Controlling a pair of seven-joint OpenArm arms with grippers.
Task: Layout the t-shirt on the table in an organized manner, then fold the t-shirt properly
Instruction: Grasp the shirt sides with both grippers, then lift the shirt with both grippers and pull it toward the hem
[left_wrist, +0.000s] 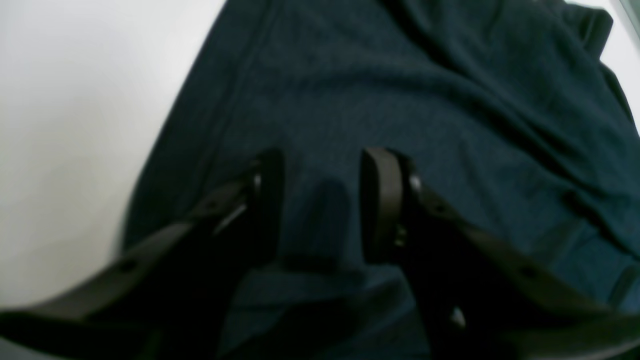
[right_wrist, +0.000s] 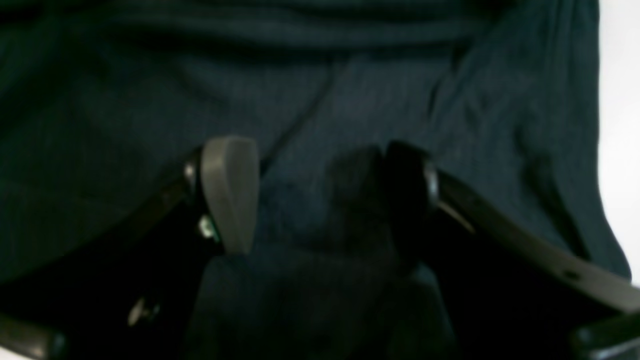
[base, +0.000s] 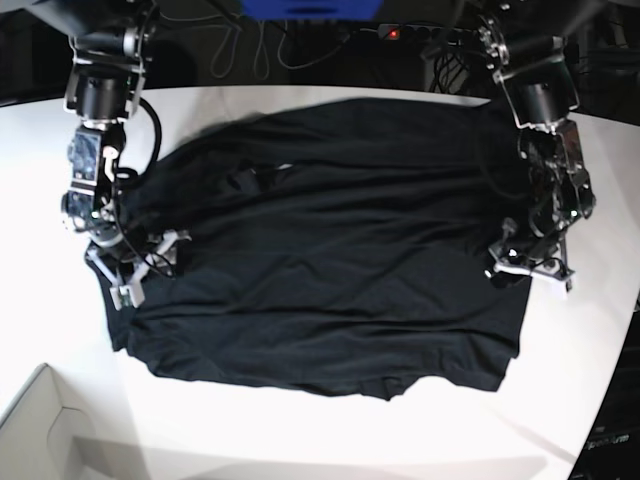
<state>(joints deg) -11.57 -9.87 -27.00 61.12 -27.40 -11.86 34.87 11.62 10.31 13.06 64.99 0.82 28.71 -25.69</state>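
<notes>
Trouble could have come from the t-shirt itself, because it was big, thin and floppy. It lay spread over the middle of the table, mostly flat, but with long wrinkles across it and a wavy bottom edge. If only one arm had pulled, the whole shirt might have slid sideways and bunched up again. If a gripper had pinched too deep, it could have caught two layers and made a crooked fold.

The table was wide, white and smooth, with a curved edge, so cloth would likely slip on it. A pale box corner sat at one near corner. Behind the table the room was dark, with cables hanging and a blue thing at the back.

The right gripper was low over the shirt's side, fingers wide apart and holding nothing. The left gripper was over the other side, near the shirt's edge, fingers partly apart with only flat cloth under the gap.
</notes>
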